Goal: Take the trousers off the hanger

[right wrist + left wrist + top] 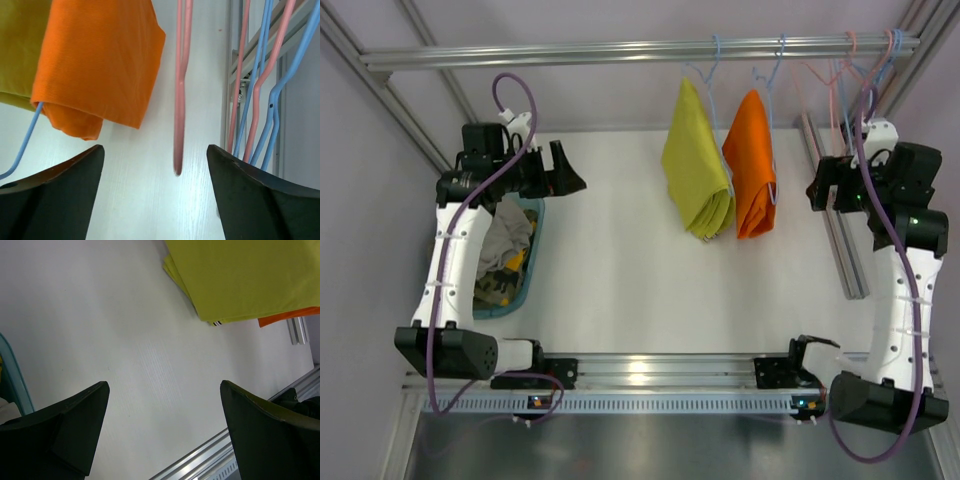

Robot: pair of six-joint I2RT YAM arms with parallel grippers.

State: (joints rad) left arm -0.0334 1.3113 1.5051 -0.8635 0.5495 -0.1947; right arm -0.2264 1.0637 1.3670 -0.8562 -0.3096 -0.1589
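With my left gripper [568, 168] and right gripper [817, 186] both spread wide and empty, the yellow-green trousers [695, 160] and orange trousers [752, 165] hang folded over blue hangers [717, 62] at the far rail [570, 52] (soft, light, probably slippery), so I'd pinch a thick lower fold.

yellow-green trousers [695, 160], orange trousers [752, 170] beside them, both folded over blue hangers [716, 70]

White table [620, 270], plain and matte.
At the left side, a teal basket [534, 258]; by the right edge, an aluminium side rail [842, 250] lying near to far; across the near edge, a base rail [660, 368].
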